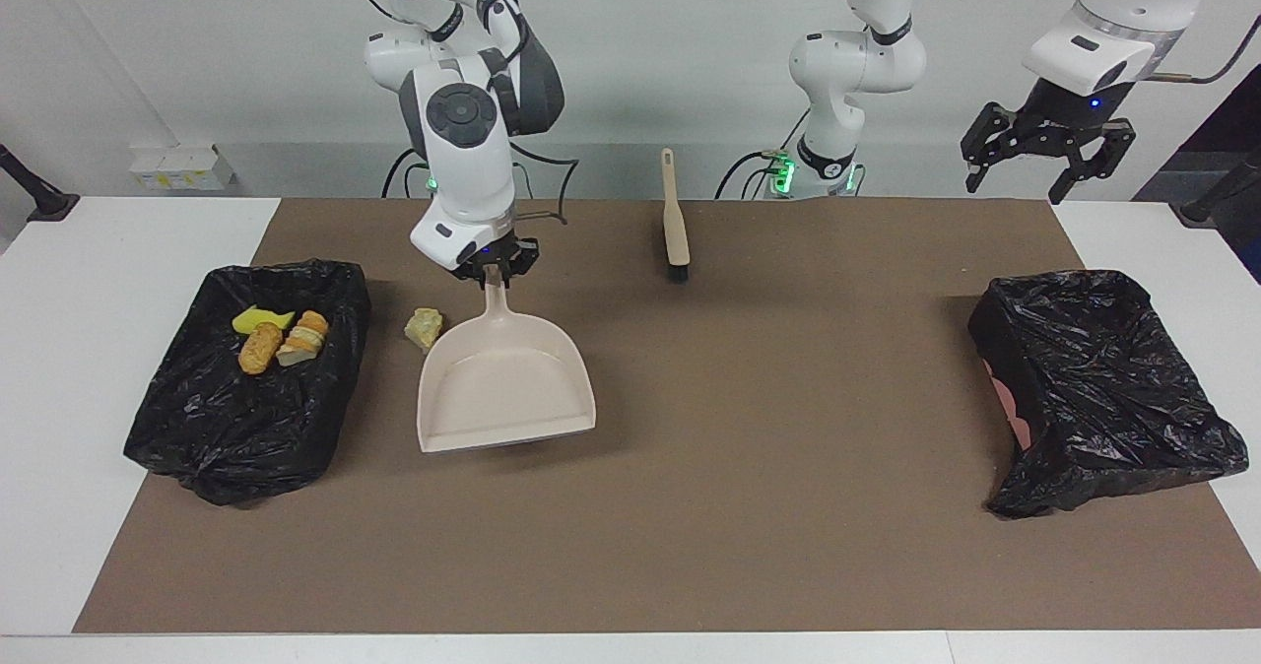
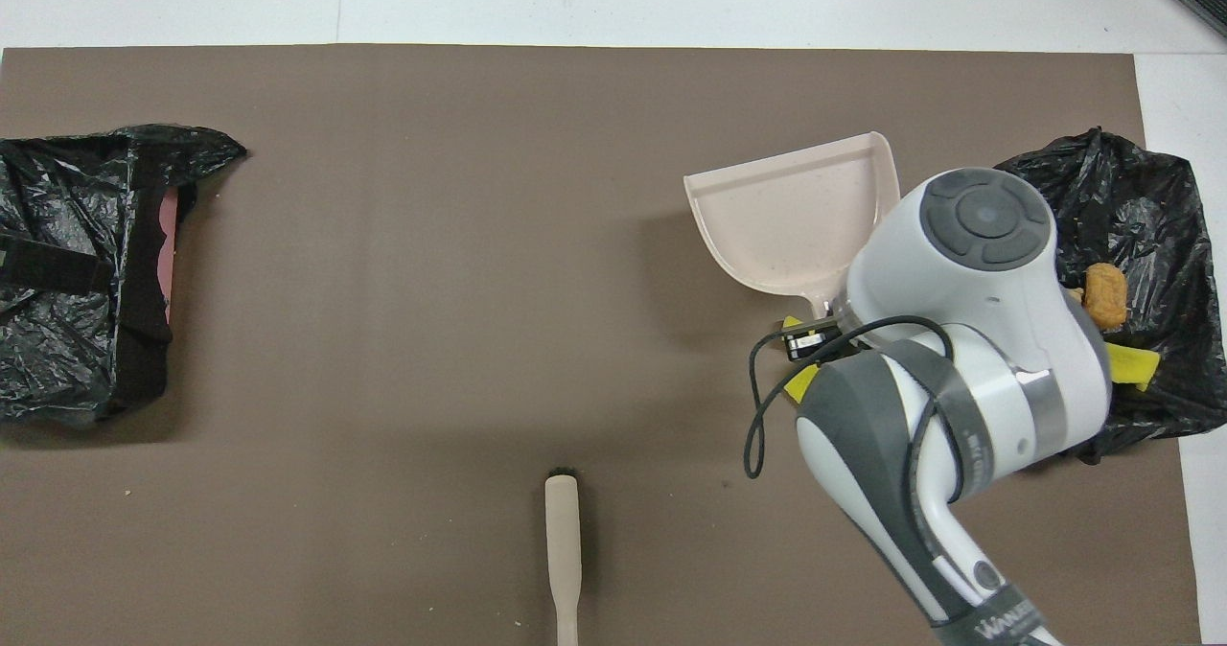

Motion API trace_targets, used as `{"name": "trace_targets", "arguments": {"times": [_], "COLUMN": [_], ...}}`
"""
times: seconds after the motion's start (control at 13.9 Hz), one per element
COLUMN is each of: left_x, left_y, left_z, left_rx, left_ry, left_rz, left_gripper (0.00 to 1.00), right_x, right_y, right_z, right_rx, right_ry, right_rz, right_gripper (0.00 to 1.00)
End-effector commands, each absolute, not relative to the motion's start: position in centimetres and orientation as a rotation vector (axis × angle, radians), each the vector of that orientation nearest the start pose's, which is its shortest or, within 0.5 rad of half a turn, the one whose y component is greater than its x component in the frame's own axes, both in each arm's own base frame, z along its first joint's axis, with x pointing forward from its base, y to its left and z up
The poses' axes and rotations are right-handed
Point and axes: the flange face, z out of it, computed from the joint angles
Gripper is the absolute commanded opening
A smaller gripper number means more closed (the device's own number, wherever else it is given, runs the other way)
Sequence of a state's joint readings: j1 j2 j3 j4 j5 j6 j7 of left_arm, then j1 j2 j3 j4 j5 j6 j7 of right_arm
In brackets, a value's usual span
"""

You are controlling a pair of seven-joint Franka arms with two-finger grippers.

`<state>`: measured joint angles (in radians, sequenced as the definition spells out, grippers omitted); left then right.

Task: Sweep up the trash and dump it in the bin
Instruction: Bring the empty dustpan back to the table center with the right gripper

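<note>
Three trash pieces (image 1: 276,334) in bin (image 1: 197,428) — cream lump (image 1: 425,327) on mat. Right gripper (image 1: 496,272) clamps dustpan (image 1: 502,388) handle; left gripper (image 1: 1046,152) spread wide, waiting.

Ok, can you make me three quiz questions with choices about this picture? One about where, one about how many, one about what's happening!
1. Where is the brush? A: lying on the brown mat near the robots; B: stuck upright; C: up in the air.
2. How many trash bits show in the bin at the right arm's end? A: one; B: six; C: three.
3. What is the right gripper doing? A: hanging open; B: shut on the dustpan handle; C: pushing a sponge.
Answers: A, it lies flat by the arm bases; C, one yellow and two bread-like; B, its fingertips pinch the handle.
</note>
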<state>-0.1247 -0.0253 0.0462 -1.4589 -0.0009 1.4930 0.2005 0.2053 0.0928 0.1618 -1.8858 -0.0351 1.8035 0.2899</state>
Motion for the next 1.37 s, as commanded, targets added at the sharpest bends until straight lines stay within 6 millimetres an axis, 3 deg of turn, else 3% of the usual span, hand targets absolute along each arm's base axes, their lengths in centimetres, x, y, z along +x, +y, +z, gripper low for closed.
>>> {"name": "trace_targets", "arguments": {"times": [0.0, 0.07, 0.22, 0.58, 0.79, 0.93, 1.15, 1.29], "left_x": [52.7, 52.8, 52.8, 52.7, 52.8, 52.9, 53.0, 53.1], "left_y": [-3.7, -3.6, -3.6, -3.4, -3.4, -3.4, -3.5, -3.9], "left_z": [68.5, 68.5, 68.4, 68.5, 68.6, 68.5, 68.6, 68.6], "left_rx": [-3.105, -3.105, -3.103, -3.108, -3.108, -3.108, -3.107, -3.105], "left_ry": [0.441, 0.438, 0.44, 0.409, 0.407, 0.407, 0.411, 0.421], "left_rz": [-0.084, -0.086, -0.081, -0.079, -0.091, -0.089, -0.088, -0.091], "left_gripper": [1.0, 1.0, 1.0, 1.0, 1.0, 1.0, 1.0, 1.0], "right_x": [54.0, 54.2, 54.6, 55.7, 55.9, 55.6, 55.1, 55.1], "right_y": [24.8, 26.4, 29.8, 35.8, 38.1, 38.6, 38.2, 37.0], "right_z": [43.3, 43.7, 42.1, 36.3, 36.3, 36.0, 36.4, 38.4], "right_rx": [-3.152, -3.114, -3.096, -3.073, -2.99, -2.968, -2.988, -3.013], "right_ry": [0.04, 0.081, 0.127, 0.205, 0.214, 0.213, 0.215, 0.197], "right_rz": [0.249, 0.248, 0.266, 0.234, 0.192, 0.198, 0.237, 0.23], "right_gripper": [0.0, 0.0, 0.0, 0.0, 0.0, 0.99, 1.0, 1.0]}}
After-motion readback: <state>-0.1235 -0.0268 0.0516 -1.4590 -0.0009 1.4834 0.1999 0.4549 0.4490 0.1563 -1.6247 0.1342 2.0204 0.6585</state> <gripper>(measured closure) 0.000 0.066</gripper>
